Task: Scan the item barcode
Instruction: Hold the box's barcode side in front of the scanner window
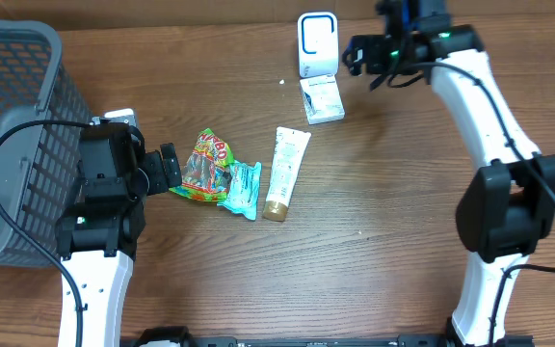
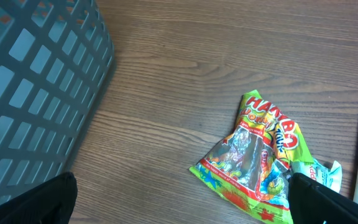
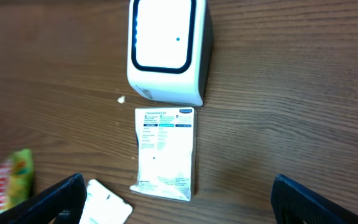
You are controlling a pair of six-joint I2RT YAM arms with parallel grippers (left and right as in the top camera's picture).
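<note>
Since the white packet (image 3: 165,152) lies flat on the table (image 1: 403,241) just in front of the scanner (image 3: 166,50), printed side up, while the right gripper (image 3: 176,205) is spread wide and holds nothing, the task seems to sit between 2 grasps: either this packet is finished with, or it has not yet been lifted to the scanner's window. Whether its top edge touches the scanner's base I cannot tell.

The left gripper (image 1: 173,166) is also fully spread and empty. It points at the candy bag (image 2: 260,162), with its tips just short of the bag's near edge.

If the packet is the item in hand, the next move calls for the right gripper to come down over it and pinch a thick, boxy packet off bare wood, probably by 1 long edge, then tilt the code toward the window. If the bag is next, the left gripper needs to come down, push forward and close. The bag's far corner overlaps the teal packet (image 2: 319,174), which may drag along with it.

Room is uneven. The basket (image 2: 36,93) stands close on the left arm's outer side, so any swing that way is tight. The tube (image 1: 287,173) lies just beside the teal packet, and its crimped end is near the white packet. To the right of the scanner, and across the near half, the wood is bare.
</note>
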